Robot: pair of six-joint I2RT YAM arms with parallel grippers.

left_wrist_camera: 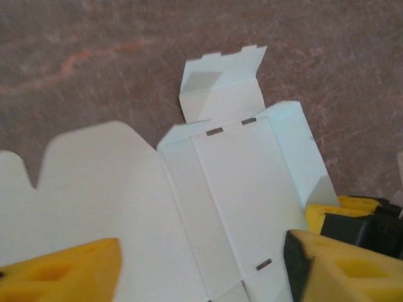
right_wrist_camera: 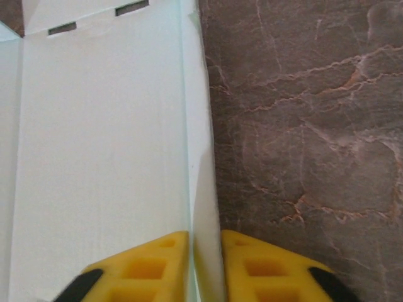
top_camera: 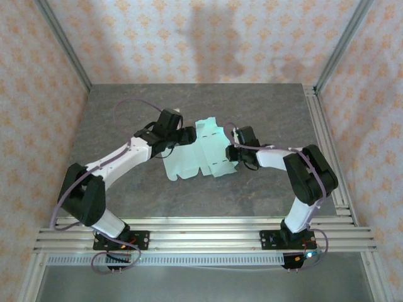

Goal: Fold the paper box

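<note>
**Right gripper pinched box side panel, left gripper spread over card**

The paper box (top_camera: 198, 154) lay unfolded as a mint-green cutout at mid-table (top_camera: 264, 195), between the two arms. The left gripper (top_camera: 189, 136) was at its left edge and the right gripper (top_camera: 233, 142) at its right edge.

In the left wrist view, the left gripper (left_wrist_camera: 201, 270) was released. Its yellow fingers (left_wrist_camera: 63, 270) stood wide apart, with the flat centre panel of the box (left_wrist_camera: 233, 189) spanning the gap between them. A notched tab at the far end was tipped up, with short slots along the crease below it.

In the right wrist view, the right gripper (right_wrist_camera: 204, 267) was clenched on the box (right_wrist_camera: 101, 157). Its yellow fingers (right_wrist_camera: 151, 267) were nearly together, with the thin raised side panel sandwiched between them. Bare marbled tabletop showed to the right of that edge.
</note>
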